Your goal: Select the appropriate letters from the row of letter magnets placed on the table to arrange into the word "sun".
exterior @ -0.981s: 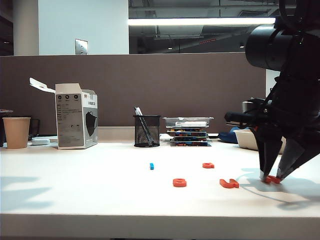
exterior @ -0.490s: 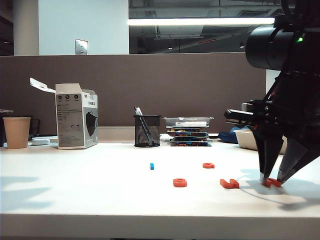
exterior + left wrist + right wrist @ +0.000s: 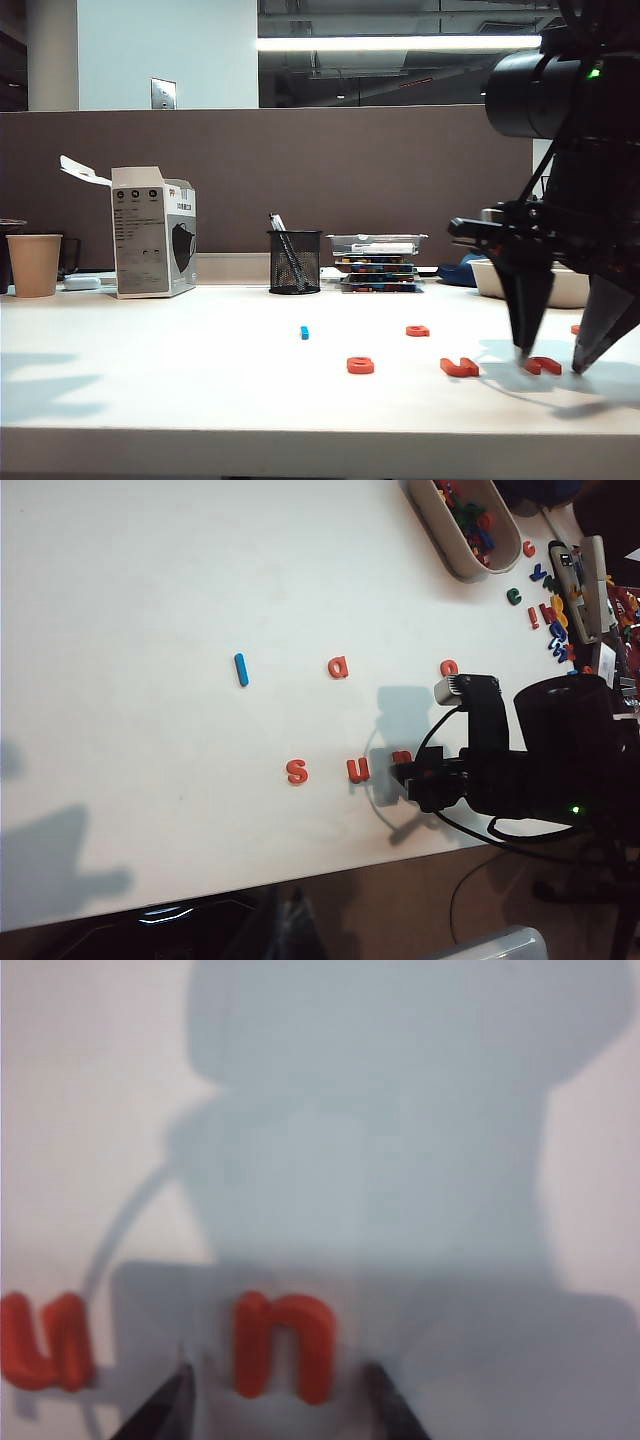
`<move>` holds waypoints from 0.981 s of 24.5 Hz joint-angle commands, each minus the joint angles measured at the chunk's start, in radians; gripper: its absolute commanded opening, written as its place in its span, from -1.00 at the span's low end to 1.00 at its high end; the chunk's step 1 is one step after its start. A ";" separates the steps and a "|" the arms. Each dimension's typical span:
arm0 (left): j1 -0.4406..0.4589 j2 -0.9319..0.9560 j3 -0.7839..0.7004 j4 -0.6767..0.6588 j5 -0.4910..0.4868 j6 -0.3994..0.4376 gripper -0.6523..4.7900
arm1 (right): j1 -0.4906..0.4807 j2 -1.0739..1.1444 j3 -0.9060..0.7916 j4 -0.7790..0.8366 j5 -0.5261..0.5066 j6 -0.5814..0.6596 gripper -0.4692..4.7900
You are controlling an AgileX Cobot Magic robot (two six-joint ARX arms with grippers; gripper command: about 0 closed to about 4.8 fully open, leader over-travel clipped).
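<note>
The n (image 3: 283, 1346) now lies free on the table (image 3: 180, 390), just beside the u (image 3: 358, 770) and s (image 3: 297, 772). The right gripper (image 3: 563, 362) has spread wide, its fingertips (image 3: 165, 1402) clear either side. The word looks complete. The left gripper is out of view.

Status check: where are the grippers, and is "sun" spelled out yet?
Right gripper open, straddling the n, not gripping. Left gripper not in view. The s, u, n in line on the table. Nothing in the way.
</note>
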 commanded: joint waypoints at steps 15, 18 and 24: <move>0.001 -0.002 0.005 0.076 0.003 0.005 -0.78 | -0.036 -0.089 0.313 -0.083 0.204 -0.247 -0.85; 0.001 -0.002 0.005 0.159 0.004 0.129 -0.78 | -0.111 -0.215 0.319 -0.055 0.221 -0.325 -0.85; 0.021 0.014 0.006 0.407 -0.028 0.433 -0.78 | -0.291 -0.416 0.319 -0.023 0.172 -0.407 -0.85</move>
